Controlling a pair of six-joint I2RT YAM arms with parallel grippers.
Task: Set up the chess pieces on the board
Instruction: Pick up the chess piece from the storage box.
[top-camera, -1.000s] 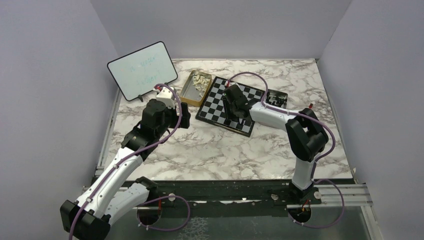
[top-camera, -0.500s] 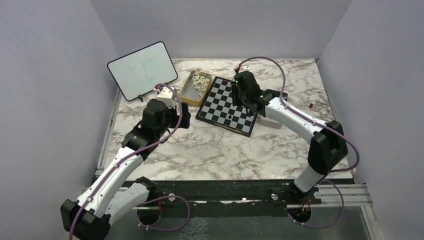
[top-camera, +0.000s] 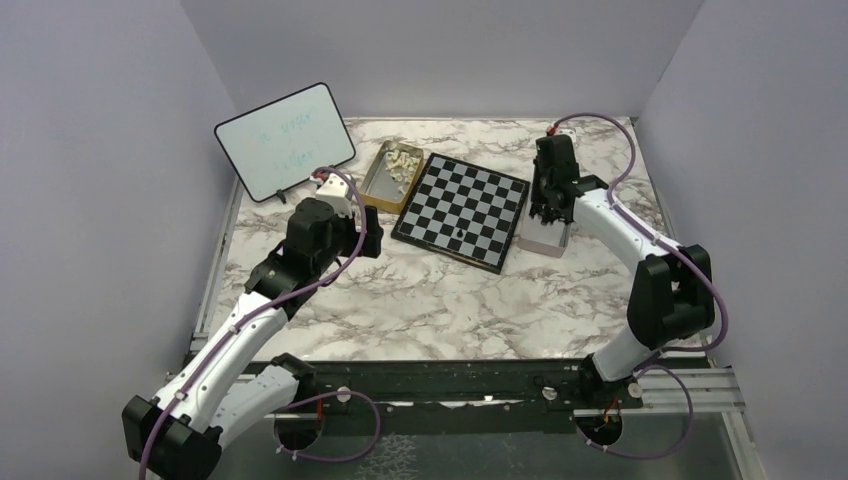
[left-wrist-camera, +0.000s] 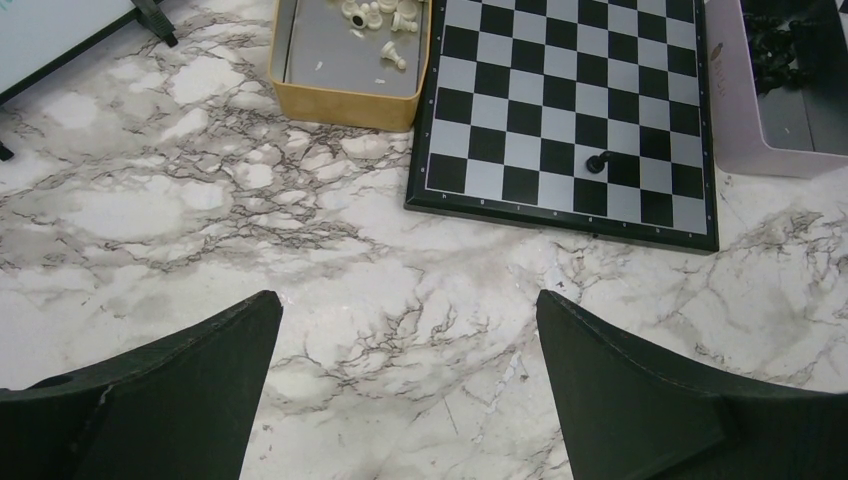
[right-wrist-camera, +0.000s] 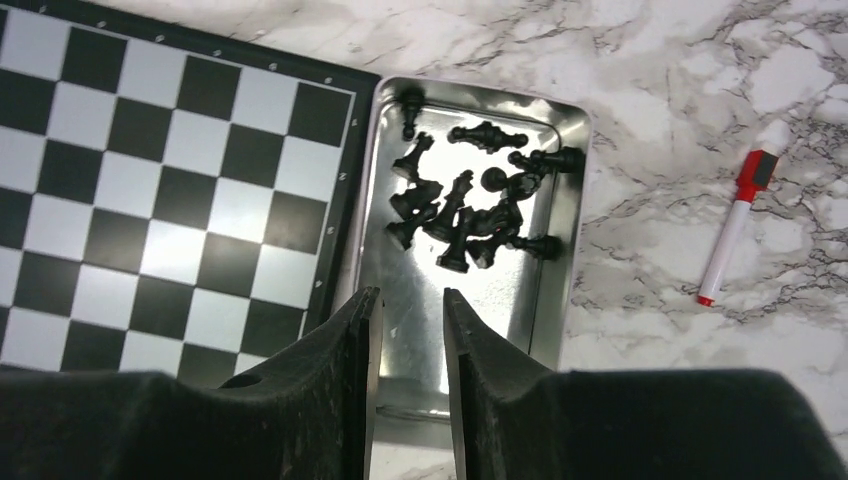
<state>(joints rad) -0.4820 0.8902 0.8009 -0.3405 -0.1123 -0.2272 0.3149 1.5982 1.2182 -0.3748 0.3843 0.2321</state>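
Observation:
The board (top-camera: 470, 200) lies at the back of the table, and one black chess piece (top-camera: 458, 233) stands near its front edge, seen also in the left wrist view (left-wrist-camera: 598, 161). Several black chess pieces (right-wrist-camera: 470, 200) lie heaped in a silver tin (right-wrist-camera: 400, 300) to the right of the board. My right gripper (right-wrist-camera: 410, 295) hangs over that tin's near end, its jaws a narrow gap apart with nothing between them. Cream chess pieces (left-wrist-camera: 378, 15) lie in a gold tin (left-wrist-camera: 345, 98) left of the board. My left gripper (left-wrist-camera: 405, 300) is wide open over bare marble, well short of the board (left-wrist-camera: 570, 100).
A white dry-erase board (top-camera: 285, 140) leans at the back left. A red marker (right-wrist-camera: 735, 225) lies on the marble to the right of the silver tin. Grey walls close in the table on three sides.
My right arm has swung from above the board's front squares to over the silver tin, leaving a black piece standing on the board. The left arm has not moved.

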